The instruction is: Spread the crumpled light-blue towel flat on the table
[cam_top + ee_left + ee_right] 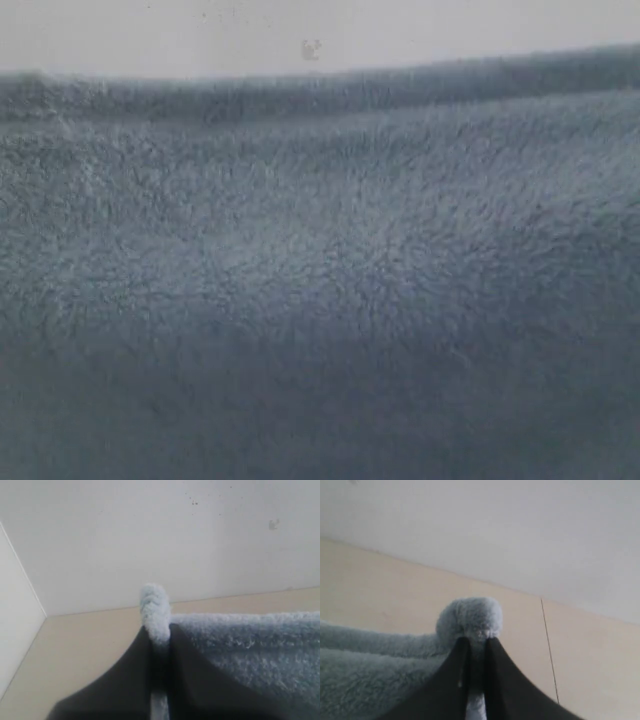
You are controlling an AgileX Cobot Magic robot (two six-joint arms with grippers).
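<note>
Closest to the lens is the towel (320, 280), whose fluffy blue pile fills almost the whole exterior view, from the bottom edge up to a darker hem line near the top of the frame. Only a thin strip of white wall (200, 30) shows above it. I judge that the cloth is held up and stretched between the two arms, so that it can open out before it is laid flat; this would explain why it covers the camera like a curtain. The left gripper (160, 630) is closed tight, its dark fingers (140, 675) pinching a small tuft of the towel's edge, with the rest of the cloth running away to one side over the beige table (90, 630). The right gripper (476, 642) is closed in the same way on a rounded bunch of the towel, with almost no gap between its jaws. Whether the lower part of the towel touches the table, I cannot tell. The spreading seems not yet finished.
</note>
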